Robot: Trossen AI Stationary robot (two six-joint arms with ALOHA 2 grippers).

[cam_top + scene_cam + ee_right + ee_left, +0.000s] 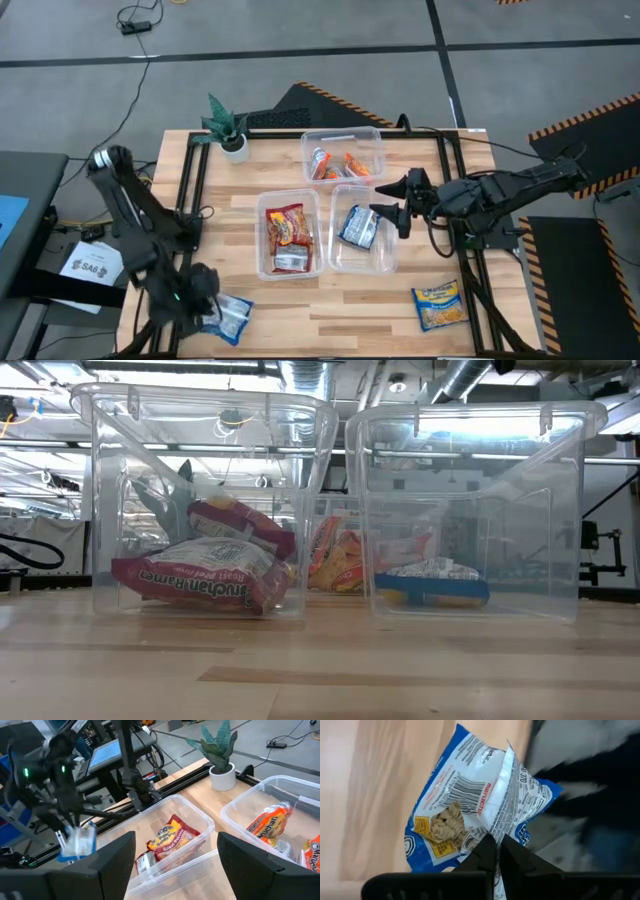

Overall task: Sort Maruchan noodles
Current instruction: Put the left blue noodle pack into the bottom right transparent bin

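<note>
Left claw pinches a blue packet.
Your blue-packet bin lies right of the red-packet bin; right claw, wide, hovers there.

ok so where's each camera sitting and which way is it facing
High view: overhead, looking straight down; both arms show, left tool shut on the blue packet, right tool open over the bins.
Low view: table height, looking level through the clear bins; no arm shows.
Left wrist view: over the wood, its shut fingers pinching the blue packet.
Right wrist view: between open fingers toward the bins and left arm.
Shared: both wrist views show the blue packet.
</note>
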